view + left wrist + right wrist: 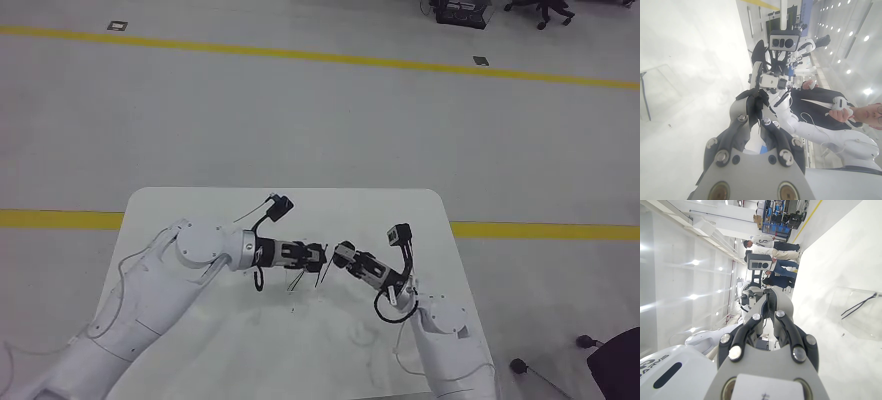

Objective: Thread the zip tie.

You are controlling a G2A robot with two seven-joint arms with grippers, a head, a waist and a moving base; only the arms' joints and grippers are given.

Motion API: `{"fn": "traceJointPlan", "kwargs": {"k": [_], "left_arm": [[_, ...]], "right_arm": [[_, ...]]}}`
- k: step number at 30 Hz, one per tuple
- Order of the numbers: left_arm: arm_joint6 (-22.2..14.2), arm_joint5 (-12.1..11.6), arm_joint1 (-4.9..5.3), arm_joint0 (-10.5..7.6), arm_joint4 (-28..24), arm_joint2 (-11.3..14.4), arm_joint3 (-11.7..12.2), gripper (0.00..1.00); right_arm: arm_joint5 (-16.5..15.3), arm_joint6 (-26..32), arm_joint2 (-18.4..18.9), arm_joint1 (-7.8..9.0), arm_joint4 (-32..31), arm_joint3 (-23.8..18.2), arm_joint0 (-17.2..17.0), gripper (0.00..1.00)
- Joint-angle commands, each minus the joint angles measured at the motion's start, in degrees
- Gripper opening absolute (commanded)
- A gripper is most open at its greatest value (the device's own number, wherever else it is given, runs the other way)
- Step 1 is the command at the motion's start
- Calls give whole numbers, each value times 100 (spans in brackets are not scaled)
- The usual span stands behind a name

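The left pincer (753, 103) is pressed together on the zip tie (758, 124), a thin black strap that runs back between its fingers (738, 108) toward the wrist. From above, the loose length hangs down from the grip toward the table (200, 215), so its long axis lies roughly across the line joining the two arms. The right pincer (768, 303) is also pressed together and sits tip to tip with the left one, above the middle of the table. I cannot tell whether it pinches part of the strap. The tie lies straight ahead of the right pincer and just beside it, so threading likely depends on lining up the free end with the head across that small gap. Off to one side, well apart, spare ties (857, 306) lie in a clear tray (863, 325).
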Motion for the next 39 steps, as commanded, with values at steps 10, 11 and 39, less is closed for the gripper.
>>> {"fn": "traceJointPlan", "kwargs": {"k": [10, 11, 39], "left_arm": [[-187, -310, 45, 167, -1447, -289, 67, 0], [-230, -336, 49, 179, -1574, -296, 82, 0], [-269, 11, -71, 376, -4457, -298, 822, 0]], "right_arm": [[0, -402, 347, -7, 378, 375, 0, 0], [0, -446, 369, -8, 432, 420, 12, 0], [0, -1076, 404, 5, -78, 197, 60, 0]]}}
